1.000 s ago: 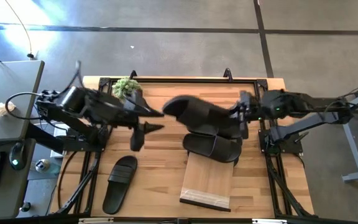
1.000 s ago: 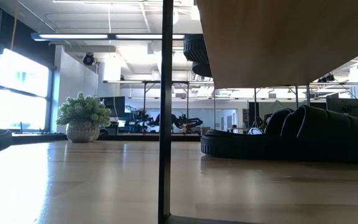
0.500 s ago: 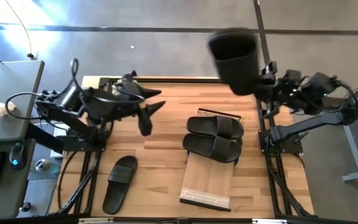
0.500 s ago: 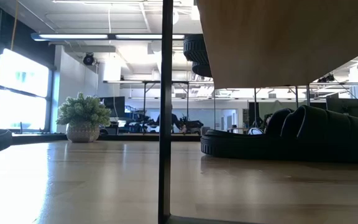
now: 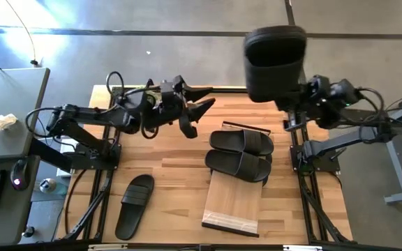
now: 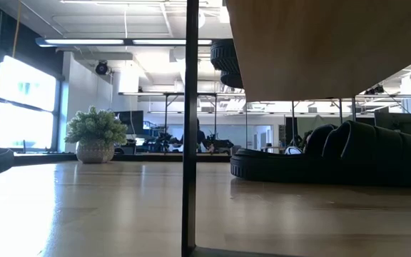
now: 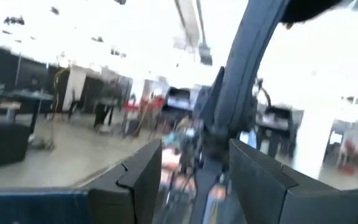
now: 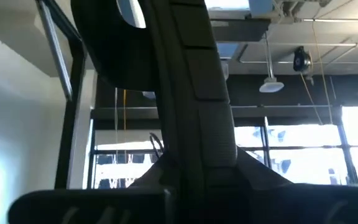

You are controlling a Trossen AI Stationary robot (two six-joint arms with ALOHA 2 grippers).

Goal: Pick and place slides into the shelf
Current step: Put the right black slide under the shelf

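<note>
Black rubber slides are spread over the scene. One slide [image 5: 276, 61] is held high above the far right corner of the tabletop [image 5: 180, 174] by the right gripper [image 5: 292, 108]; seen from above, its wide strap faces the camera. In the right wrist view the sole of this slide [image 8: 191, 93] is seen running up from between the jaws, which are clenched on it.

Two more slides [image 5: 241, 153] are laid side by side across the far end of the shelf [image 5: 234, 202], whose light-wood plank top is otherwise bare. In the low view the same pair [image 6: 327, 160] is seen only as dark soles at the shelf plank's edge, and other slides under the shelf as a dark mass resting on the wood to the right, with the underside of a light plank and a thin dark post in the foreground.

A fourth slide [image 5: 134, 206] is left flat on the tabletop near its front left corner, well apart from the shelf.

The left gripper [image 5: 195, 117] is held in the air over the far middle of the tabletop, pointed toward the right arm. Its jaws are released, with a clear gap between them and nothing grasped; the two dark fingers [image 7: 140, 180] are seen spread in the left wrist view.

A small potted plant [image 6: 94, 135] is set at the far left edge of the tabletop.
</note>
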